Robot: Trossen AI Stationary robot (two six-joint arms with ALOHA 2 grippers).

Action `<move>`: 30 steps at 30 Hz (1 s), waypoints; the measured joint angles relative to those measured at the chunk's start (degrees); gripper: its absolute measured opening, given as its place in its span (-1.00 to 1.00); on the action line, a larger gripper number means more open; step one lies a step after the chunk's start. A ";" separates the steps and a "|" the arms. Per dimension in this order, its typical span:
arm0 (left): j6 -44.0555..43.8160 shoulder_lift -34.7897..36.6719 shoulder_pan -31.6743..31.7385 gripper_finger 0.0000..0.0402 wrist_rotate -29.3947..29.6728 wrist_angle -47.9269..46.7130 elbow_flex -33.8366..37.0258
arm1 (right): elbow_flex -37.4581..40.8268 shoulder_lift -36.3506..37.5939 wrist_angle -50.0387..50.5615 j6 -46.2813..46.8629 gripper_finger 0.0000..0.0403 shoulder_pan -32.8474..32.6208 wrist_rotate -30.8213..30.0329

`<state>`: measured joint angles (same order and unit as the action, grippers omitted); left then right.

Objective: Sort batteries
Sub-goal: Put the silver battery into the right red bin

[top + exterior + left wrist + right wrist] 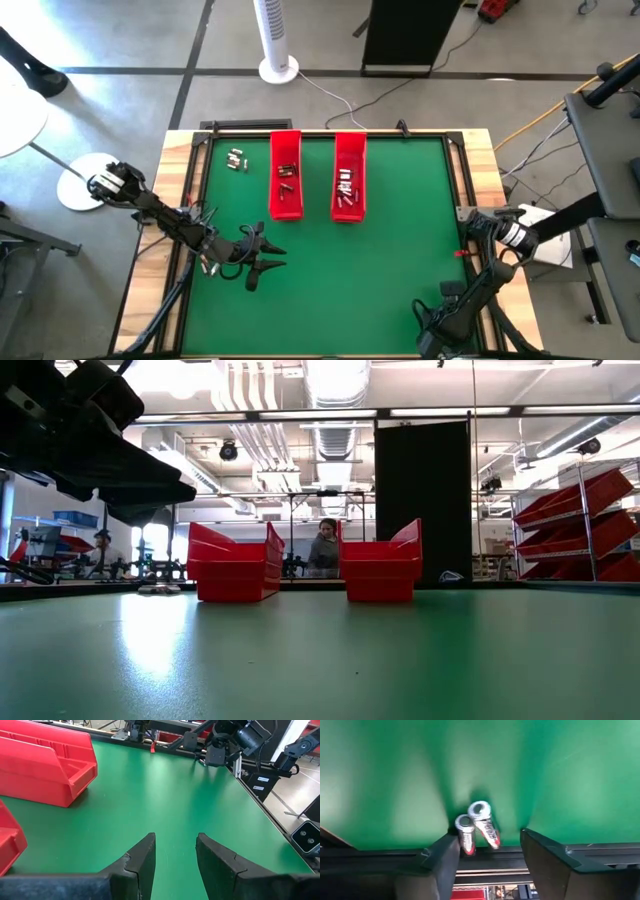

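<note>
On the left, the left gripper (262,258) hovers over bare green mat near the table's left edge, its fingers (142,862) apart with nothing between them. A small loose cluster of batteries (236,158) lies at the far left of the mat, just beside the left red tray (285,175). That tray holds a few batteries, and so does the right red tray (349,175) next to it. At the near right corner the right gripper (487,851) points down at the table edge (470,857), jaws apart around two batteries (477,827) lying side by side against the frame rail; whether it grips them cannot be told.

The risk is there: closing on two touching cylinders could squeeze one out, or a fingertip could catch the rail and knock them off the table. The mat's middle is wide and bare, giving free passage to the trays.
</note>
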<state>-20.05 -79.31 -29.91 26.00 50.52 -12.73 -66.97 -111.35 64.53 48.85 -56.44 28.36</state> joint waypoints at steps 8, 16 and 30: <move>0.00 0.00 0.01 -0.40 0.00 0.00 0.00 | -0.35 0.00 0.34 -2.28 -0.25 2.60 -2.04; 0.00 0.00 0.02 -0.40 0.00 0.00 0.00 | -4.23 0.08 0.06 -2.45 -0.40 6.72 -10.22; 0.00 0.00 0.02 -0.40 0.00 -0.01 0.00 | -8.25 4.66 3.68 9.19 -0.42 4.20 -13.39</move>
<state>-20.05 -79.31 -29.89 26.00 50.51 -12.73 -75.22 -106.69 68.21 58.04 -52.24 14.97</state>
